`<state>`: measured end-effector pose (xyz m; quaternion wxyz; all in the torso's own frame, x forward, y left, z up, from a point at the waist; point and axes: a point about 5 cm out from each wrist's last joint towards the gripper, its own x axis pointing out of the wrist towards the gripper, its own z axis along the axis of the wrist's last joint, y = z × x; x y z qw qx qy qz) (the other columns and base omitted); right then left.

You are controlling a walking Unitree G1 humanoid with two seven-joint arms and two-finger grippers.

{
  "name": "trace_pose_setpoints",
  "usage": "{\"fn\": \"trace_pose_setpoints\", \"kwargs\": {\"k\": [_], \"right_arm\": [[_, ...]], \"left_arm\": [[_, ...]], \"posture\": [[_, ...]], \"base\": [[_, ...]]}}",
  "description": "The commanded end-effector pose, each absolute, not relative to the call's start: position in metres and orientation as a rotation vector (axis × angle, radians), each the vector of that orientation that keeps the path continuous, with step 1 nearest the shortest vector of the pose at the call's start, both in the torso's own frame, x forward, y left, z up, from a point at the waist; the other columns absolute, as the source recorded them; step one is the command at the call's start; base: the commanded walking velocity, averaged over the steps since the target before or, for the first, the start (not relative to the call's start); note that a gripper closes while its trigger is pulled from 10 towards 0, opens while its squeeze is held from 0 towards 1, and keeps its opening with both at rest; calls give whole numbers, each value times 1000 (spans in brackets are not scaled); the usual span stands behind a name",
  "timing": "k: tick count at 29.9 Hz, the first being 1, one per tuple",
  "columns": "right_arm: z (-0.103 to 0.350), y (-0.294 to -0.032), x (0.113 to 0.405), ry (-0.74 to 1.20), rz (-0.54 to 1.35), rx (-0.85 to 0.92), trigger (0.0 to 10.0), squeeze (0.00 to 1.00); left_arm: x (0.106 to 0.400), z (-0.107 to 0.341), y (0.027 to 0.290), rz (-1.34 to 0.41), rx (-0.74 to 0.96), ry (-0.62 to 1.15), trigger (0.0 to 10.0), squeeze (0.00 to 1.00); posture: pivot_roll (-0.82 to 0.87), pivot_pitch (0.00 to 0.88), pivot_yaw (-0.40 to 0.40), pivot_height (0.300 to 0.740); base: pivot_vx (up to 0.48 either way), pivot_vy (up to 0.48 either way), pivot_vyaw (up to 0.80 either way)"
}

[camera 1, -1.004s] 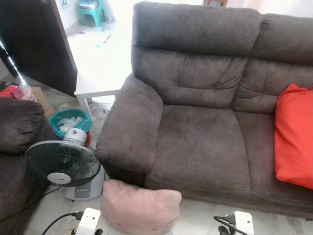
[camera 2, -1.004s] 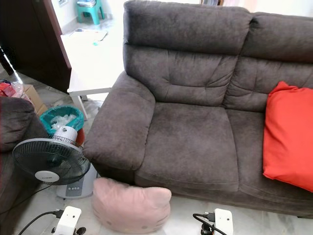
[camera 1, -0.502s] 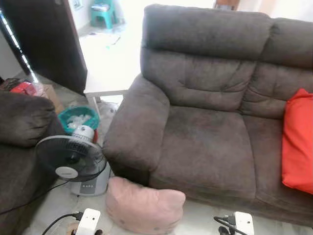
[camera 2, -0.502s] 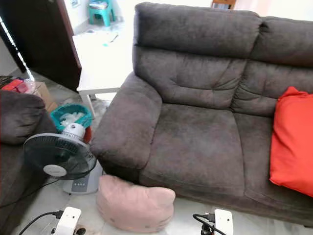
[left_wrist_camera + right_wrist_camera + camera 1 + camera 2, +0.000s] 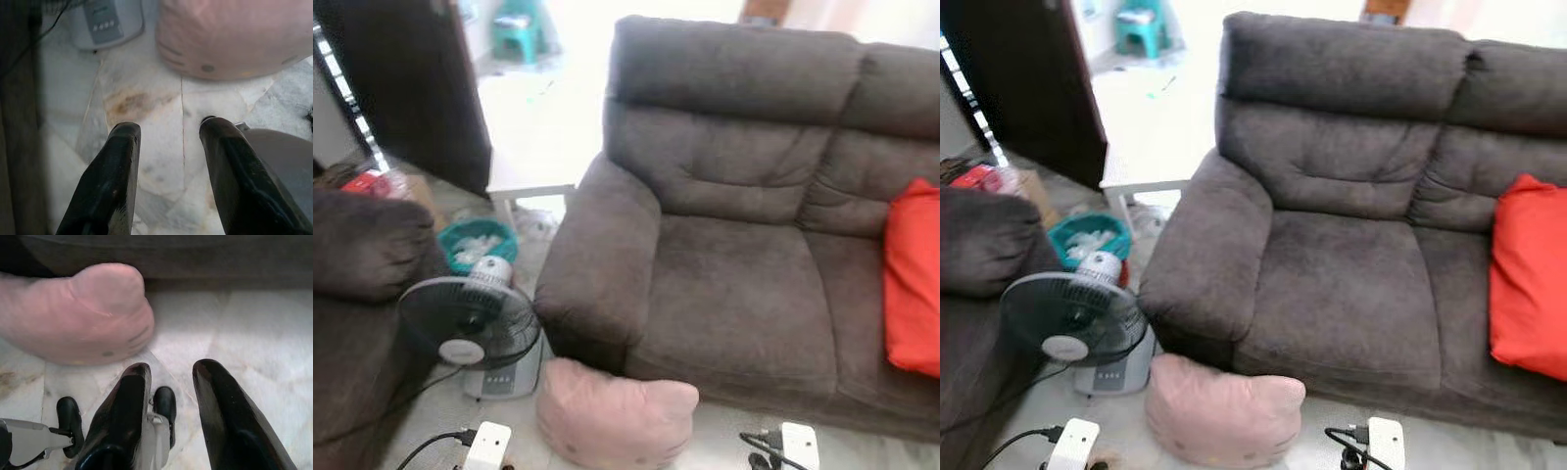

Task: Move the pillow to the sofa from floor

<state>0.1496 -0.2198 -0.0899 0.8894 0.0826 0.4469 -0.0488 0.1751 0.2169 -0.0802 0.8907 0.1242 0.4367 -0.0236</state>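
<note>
From the head, a dark grey sofa (image 5: 744, 245) fills the middle and right of the room, standing on a pale marble floor (image 5: 1327, 455), with a red cushion (image 5: 1528, 279) leaning on its right seat. The pink pillow (image 5: 1222, 411) lies on the floor, touching the sofa's front just below the left armrest. Left of it stands a black-grilled fan (image 5: 1072, 323) on a grey base, with a teal basket (image 5: 1089, 238) behind it, a second dark armchair (image 5: 357, 284) at the far left edge, and a white desk (image 5: 524, 176) in the bright area beyond. The left wrist view looks down on stained marble tiles: the left hand (image 5: 168, 132) hangs over the floor with its two black fingers spread apart, holding nothing, the pillow ahead of it and the fan base off to one side. In the right wrist view the right hand (image 5: 171, 377) is likewise spread and empty, above the tiles near the pillow, touching nothing, with the sofa's dark base beyond.
</note>
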Motion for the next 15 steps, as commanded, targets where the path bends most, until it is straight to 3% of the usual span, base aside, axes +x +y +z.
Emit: {"fn": "trace_pose_setpoints", "kwargs": {"k": [1,12,15], "right_arm": [[-89,-222,151,926,-109,168,10000,0],[-89,-222,151,924,-108,168,10000,0],[-89,-222,151,925,-107,167,10000,0]], "left_arm": [[173,-81,217,-61,269,920,10000,0],[172,-82,217,-60,271,920,10000,0],[172,-82,217,-57,269,921,10000,0]], "posture": [[93,31,-51,740],[93,26,-50,740],[93,27,-50,740]], "base": [[0,259,0],[0,259,0],[0,0,0]]}}
